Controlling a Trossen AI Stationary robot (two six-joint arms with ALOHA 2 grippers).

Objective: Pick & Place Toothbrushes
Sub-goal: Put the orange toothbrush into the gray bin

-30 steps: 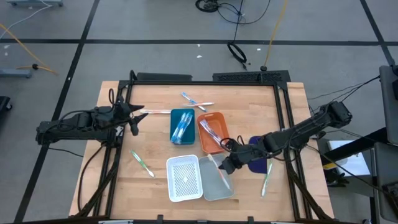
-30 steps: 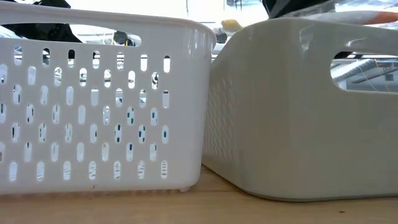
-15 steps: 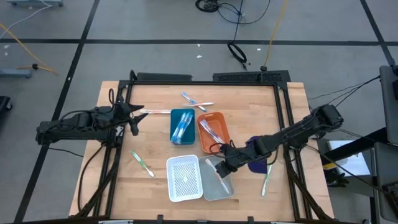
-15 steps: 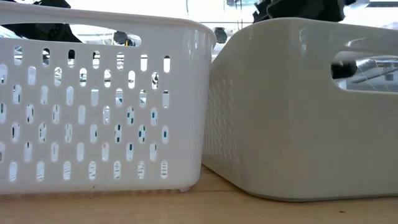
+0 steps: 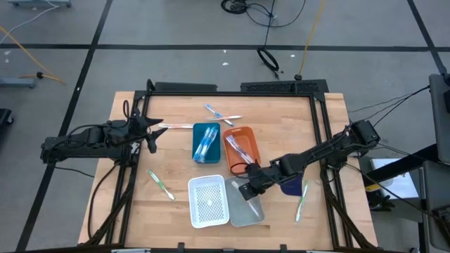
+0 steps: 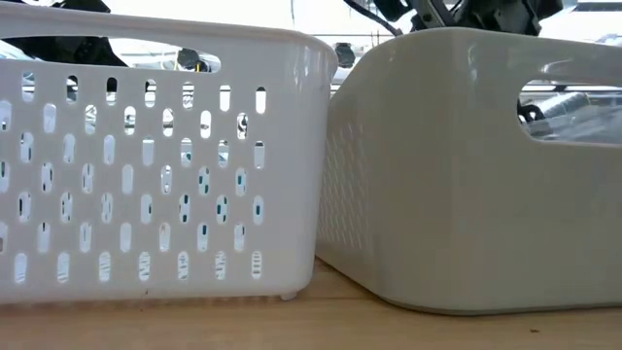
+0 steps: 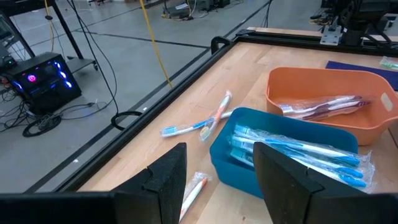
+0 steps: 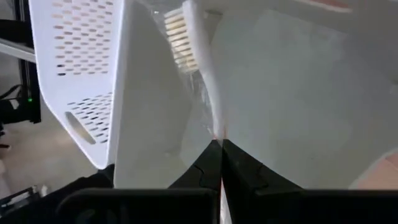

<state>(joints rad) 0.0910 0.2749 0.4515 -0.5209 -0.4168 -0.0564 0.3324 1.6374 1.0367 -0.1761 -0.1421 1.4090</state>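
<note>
Hanging over the solid white bin at lower centre of the high view, my right claw is clamped on a wrapped toothbrush, its bristle head out ahead of my fingertips, above the bin's wall beside the perforated basket. A green toothbrush lies lower left. My left claw, jaws apart, waits at the desk's left edge.
</note>
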